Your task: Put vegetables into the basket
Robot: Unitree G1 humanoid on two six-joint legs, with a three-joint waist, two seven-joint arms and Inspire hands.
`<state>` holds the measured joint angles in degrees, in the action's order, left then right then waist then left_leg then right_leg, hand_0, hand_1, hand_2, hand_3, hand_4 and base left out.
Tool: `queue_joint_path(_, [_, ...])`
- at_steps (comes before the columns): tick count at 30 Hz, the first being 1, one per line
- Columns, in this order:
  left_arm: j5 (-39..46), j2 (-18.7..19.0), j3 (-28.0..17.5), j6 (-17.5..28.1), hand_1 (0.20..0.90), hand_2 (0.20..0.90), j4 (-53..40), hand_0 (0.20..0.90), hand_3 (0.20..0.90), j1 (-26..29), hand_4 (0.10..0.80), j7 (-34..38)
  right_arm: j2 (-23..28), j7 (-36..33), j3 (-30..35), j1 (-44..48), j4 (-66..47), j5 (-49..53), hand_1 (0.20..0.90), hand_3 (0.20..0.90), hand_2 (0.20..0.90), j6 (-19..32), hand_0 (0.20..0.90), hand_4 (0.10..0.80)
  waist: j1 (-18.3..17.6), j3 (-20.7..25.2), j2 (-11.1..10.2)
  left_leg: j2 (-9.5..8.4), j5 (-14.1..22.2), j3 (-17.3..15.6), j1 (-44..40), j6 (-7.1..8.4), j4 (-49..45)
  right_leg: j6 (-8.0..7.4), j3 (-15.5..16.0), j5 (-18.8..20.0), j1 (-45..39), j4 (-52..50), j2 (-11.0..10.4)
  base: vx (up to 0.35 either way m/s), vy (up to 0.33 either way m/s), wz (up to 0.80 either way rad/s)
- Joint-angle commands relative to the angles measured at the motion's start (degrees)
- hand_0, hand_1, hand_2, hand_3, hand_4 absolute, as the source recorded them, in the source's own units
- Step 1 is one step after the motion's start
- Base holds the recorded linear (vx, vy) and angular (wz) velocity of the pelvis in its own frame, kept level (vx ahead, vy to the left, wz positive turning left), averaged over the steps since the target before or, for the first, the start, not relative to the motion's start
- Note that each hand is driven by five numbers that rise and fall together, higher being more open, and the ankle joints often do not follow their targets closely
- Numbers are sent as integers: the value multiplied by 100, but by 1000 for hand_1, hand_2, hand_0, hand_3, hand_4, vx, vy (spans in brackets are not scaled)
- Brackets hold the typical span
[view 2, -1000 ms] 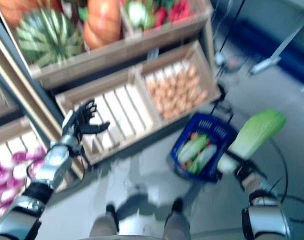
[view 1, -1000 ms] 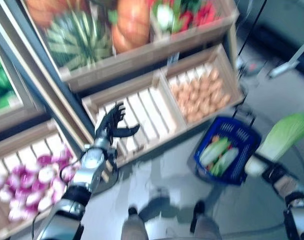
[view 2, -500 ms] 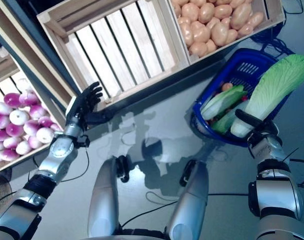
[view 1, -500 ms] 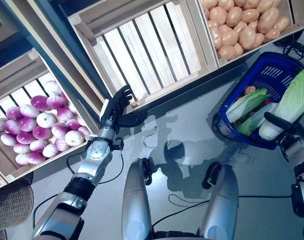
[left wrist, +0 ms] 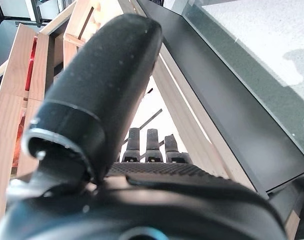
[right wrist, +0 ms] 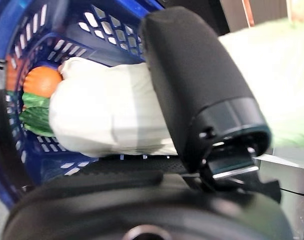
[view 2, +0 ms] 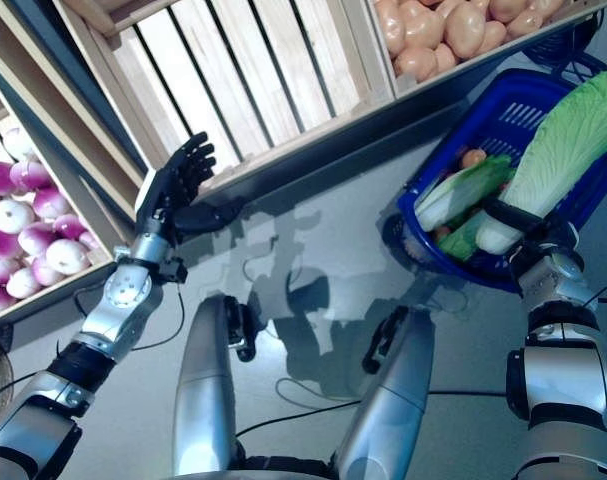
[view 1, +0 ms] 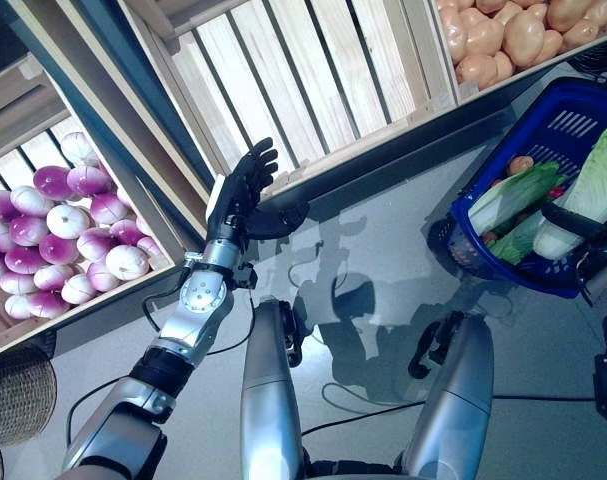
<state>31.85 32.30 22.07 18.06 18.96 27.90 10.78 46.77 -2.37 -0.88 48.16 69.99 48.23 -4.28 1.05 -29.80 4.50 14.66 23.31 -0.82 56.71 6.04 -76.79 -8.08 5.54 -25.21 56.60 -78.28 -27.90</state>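
Note:
My right hand (view 2: 528,238) is shut on a napa cabbage (view 2: 563,150), white at the stem and pale green at the leaves, and holds it over the near side of the blue basket (view 2: 503,105). The right wrist view shows the thumb across the cabbage's white stem (right wrist: 106,115) with the basket wall (right wrist: 51,30) below. In the basket lie another pale green cabbage (view 2: 461,192) and a small orange vegetable (view 2: 472,158). My left hand (view 1: 238,195) is open and empty, held in front of the empty wooden crate (view 1: 303,70).
The wooden stand's crates (view 1: 43,230) run along the back, behind a dark base rail (view 1: 383,150). A woven basket (view 1: 13,400) sits at the lower left. Grey floor (view 1: 363,260) lies between the stand and the blue basket.
The camera has tilted further down. My right hand has lowered the cabbage closer over the basket. My left hand has lowered and stayed open.

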Motion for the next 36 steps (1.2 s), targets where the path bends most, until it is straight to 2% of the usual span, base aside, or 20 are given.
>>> queue_joint_path(1, [-44,233,-147,510,900,900,-282,900,900,202,800,61,585,-5,73,90,105,302,900,900,900,489,900,800,-15,483,-106,41,878,-271,-385,66,-197,182,51,61,-283,195,211,46,6,0])
queue_joint_path(8, [101,306,-114,513,900,900,-236,900,900,127,800,-15,651,153,74,93,107,185,900,900,900,343,900,800,23,584,-160,114,587,-334,-706,67,393,93,89,297,-557,728,278,21,32,-1])
queue_joint_path(11, [207,310,-79,612,900,900,-291,900,900,64,800,-333,605,213,40,15,116,109,900,900,900,322,900,800,49,644,-200,191,402,-390,-1064,74,854,55,123,438,-887,1142,299,42,62,-8])
queue_joint_path(12, [240,325,-54,628,900,900,-338,900,900,35,800,-431,604,256,26,-67,85,72,900,900,900,288,900,800,63,689,-240,222,108,-439,-1236,36,1242,110,170,683,-1067,1502,305,9,54,-18])
queue_joint_path(13, [249,337,-43,637,900,900,-338,900,900,30,800,-432,607,279,19,-95,76,88,900,900,900,283,900,800,73,699,-255,242,53,-452,-1336,38,1370,110,182,727,-1167,1617,311,88,50,-18])
queue_joint_path(14, [259,345,-36,629,900,900,-338,900,900,27,800,-410,597,285,2,-108,68,107,900,900,900,275,900,800,82,732,-261,274,162,-434,-1454,90,1418,44,162,615,-1274,1625,316,69,30,-9])
queue_joint_path(15, [280,359,-26,613,900,900,-340,900,900,32,800,-348,580,314,7,-145,54,149,900,900,900,269,900,800,92,769,-291,292,-98,-494,-1564,41,1735,94,210,830,-1393,1901,328,82,26,-9])
queue_joint_path(17, [328,338,-23,643,900,900,-210,900,900,48,800,-316,485,352,25,-239,41,137,900,900,900,233,900,800,126,890,-352,335,-351,-609,-1937,30,2338,74,324,1023,-1794,2369,350,59,11,-10])
queue_joint_path(21, [288,296,-57,606,900,900,-152,900,900,56,800,-333,338,409,31,-356,9,259,900,900,900,248,900,800,178,1045,-438,324,-691,-752,-2445,7,3099,58,558,1265,-2349,2999,408,76,-1,-8])
queue_joint_path(23, [204,254,-173,530,900,900,-103,900,900,-41,800,-409,169,600,125,-666,-104,334,900,900,900,296,900,800,219,1260,-529,254,-1024,-848,-3016,0,3874,52,844,1531,-3025,3820,519,165,-7,-3])
queue_joint_path(25, [181,251,-201,517,900,900,-86,900,900,-72,800,-434,124,660,151,-740,-145,405,900,900,900,334,900,800,225,1296,-547,233,-1121,-865,-3191,1,4093,53,918,1610,-3228,4058,558,125,0,-1])
queue_joint_path(27, [224,183,-331,332,900,900,51,900,900,-200,800,-693,-216,694,298,-1109,-310,528,900,900,900,255,900,800,219,1622,-642,107,-1487,-1037,-3825,18,4933,21,1152,1887,-3928,5039,806,194,-8,-1])
queue_joint_path(28, [208,168,-342,300,900,900,60,900,900,-219,800,-741,-269,697,301,-1157,-330,539,900,900,900,253,900,800,218,1656,-653,84,-1533,-1063,-3918,21,5034,15,1173,1929,-4025,5159,842,205,-10,-13])
queue_joint_path(29, [49,88,-347,183,900,900,79,900,900,-306,800,-832,-508,600,305,-1340,-424,534,900,900,900,233,900,800,208,1828,-699,-1,-1683,-1112,-4239,23,5466,6,1219,2049,-4376,5675,1010,148,-6,-17])
queue_joint_path(30, [18,71,-339,150,900,900,78,900,900,-327,800,-842,-557,580,310,-1377,-446,542,900,900,900,237,900,800,205,1854,-709,-17,-1716,-1120,-4314,24,5555,0,1224,2087,-4453,5786,1040,226,-9,-26])
queue_joint_path(31, [-58,-20,-334,87,900,900,126,900,900,-456,800,-868,-786,353,293,-1560,-592,614,900,900,900,308,900,800,185,2020,-742,-86,-1840,-1207,-4616,18,5939,-16,1235,2180,-4778,6214,1211,170,-5,-23])
queue_joint_path(33, [-149,-188,-317,103,900,900,299,900,900,-704,800,-776,-1164,129,263,-1902,-907,660,900,900,900,473,900,800,137,2241,-762,-159,-2015,-1300,-5036,18,6503,-51,1208,2341,-5198,6801,1400,204,12,-22])
queue_joint_path(36, [-368,-425,-367,255,900,900,507,900,900,-1062,800,-652,-1698,-161,197,-2338,-1611,746,900,900,900,751,900,800,67,2437,-771,-224,-2250,-1367,-5384,5,7059,-90,1141,2582,-5481,7277,1494,126,37,-21])
